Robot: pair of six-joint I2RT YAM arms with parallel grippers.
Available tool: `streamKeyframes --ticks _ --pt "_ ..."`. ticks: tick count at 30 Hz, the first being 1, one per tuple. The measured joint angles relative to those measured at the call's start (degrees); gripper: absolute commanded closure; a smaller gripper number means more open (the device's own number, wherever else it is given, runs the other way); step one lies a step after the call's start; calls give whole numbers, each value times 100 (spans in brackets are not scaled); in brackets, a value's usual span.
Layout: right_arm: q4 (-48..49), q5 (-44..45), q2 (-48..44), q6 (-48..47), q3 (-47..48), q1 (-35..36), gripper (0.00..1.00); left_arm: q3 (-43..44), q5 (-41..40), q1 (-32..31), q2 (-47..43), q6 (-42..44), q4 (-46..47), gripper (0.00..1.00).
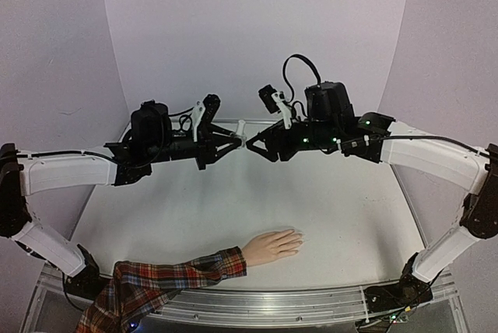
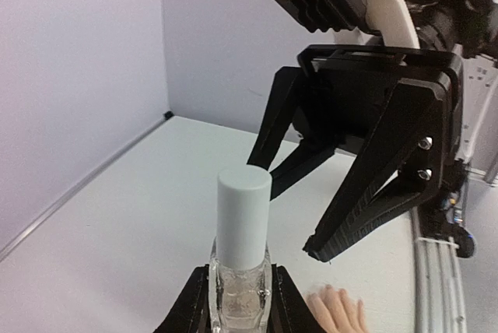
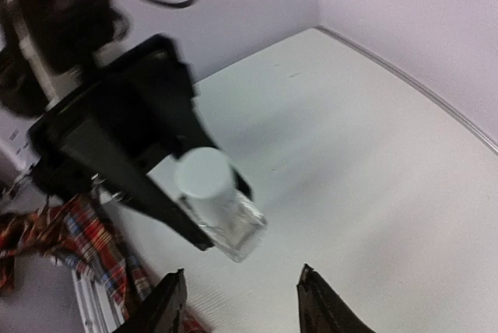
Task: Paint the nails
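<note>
My left gripper [image 1: 233,138] is shut on a small clear bottle [image 2: 240,286] with a white cap [image 2: 243,216], held high above the table; the bottle also shows in the right wrist view [image 3: 222,212]. My right gripper [image 1: 254,145] is open and empty, its fingertips [image 2: 323,249] facing the cap, just short of it. The pale mannequin hand [image 1: 272,245] with a red plaid sleeve [image 1: 167,278] lies flat at the table's near edge. Its fingers [image 2: 338,311] show low in the left wrist view. The nails are too small to make out.
The white table [image 1: 342,208] is ringed by pale lilac walls [image 1: 257,29]. A metal rail [image 1: 272,302] runs along the near edge. The plaid sleeve [image 3: 85,247] hangs over the near left corner.
</note>
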Motion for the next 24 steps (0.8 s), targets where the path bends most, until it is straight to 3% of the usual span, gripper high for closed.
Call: streamKeyframes --ticks 5,10,14,20,24 --pt "-83 1238 52 888 224 269 44 0 -1526 -509 51 216 213 100" --pt "-130 2110 364 1600 771 533 53 13 -2425 -811 301 226 471 100" --pt "-254 2585 658 1893 1025 629 65 28 -2856 -890 467 219 502 100" --pt "-452 2982 1067 2031 1393 690 70 52 -3148 -941 500 201 523 100" --pt "-498 3096 1231 2006 1590 717 86 68 -3202 -954 500 162 554 100"
